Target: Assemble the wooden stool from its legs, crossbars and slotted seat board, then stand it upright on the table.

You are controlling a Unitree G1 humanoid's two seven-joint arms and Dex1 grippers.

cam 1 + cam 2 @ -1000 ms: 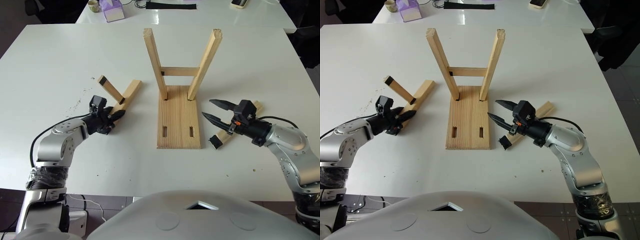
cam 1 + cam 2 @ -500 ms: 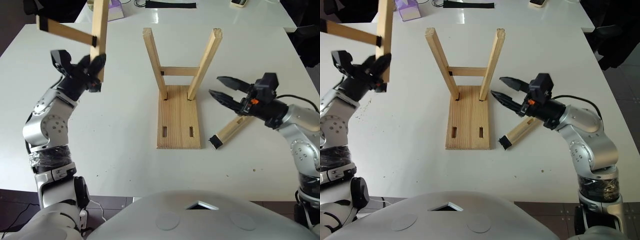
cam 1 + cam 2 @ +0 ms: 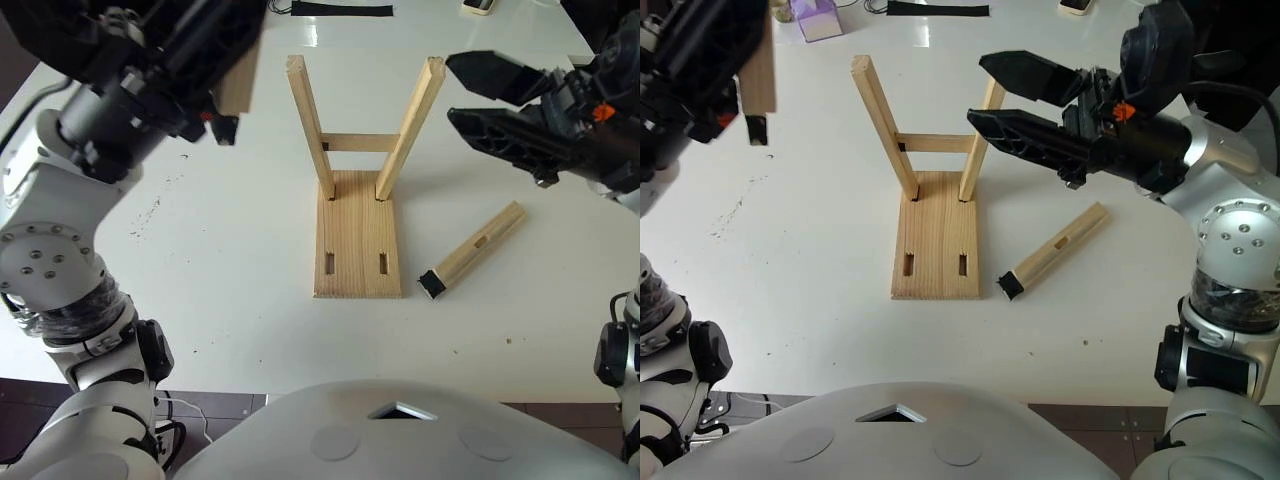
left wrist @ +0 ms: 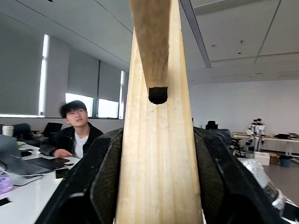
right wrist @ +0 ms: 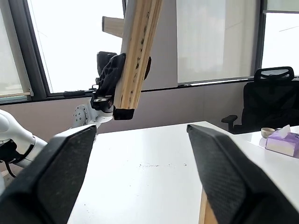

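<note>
White table top (image 3: 200,250) lies wide under my arms, and a second white table (image 3: 1040,30) stands behind it. On the big table the seat board (image 3: 357,235) lies flat. It is pale wood, with two small slots open at its near end. At its far end a left standing leg (image 3: 310,125) and a right standing leg (image 3: 410,125) stick up out of it. They spread apart toward the top, and a crossbar (image 3: 360,142) joins them partway up.

My left pincer (image 4: 156,140) is up high over the left side of the table. It is clamped on a lifted leg (image 3: 240,80), one finger on each side of the wood. A thin stick (image 4: 154,42) with a dark end pokes out of that leg.

My right pincer (image 3: 980,90) is up in the air too, close by the top of the right standing leg. Its two black fingers are wide apart and hold nothing.

One loose leg (image 3: 475,247) lies slanted on the table just right of the board, its black end nearest me.

On the back table sit a black strip (image 3: 938,10), a purple tissue box (image 3: 820,18) and a cup (image 3: 781,10). Tiny dark specks (image 3: 150,208) dot the big table on the left.
</note>
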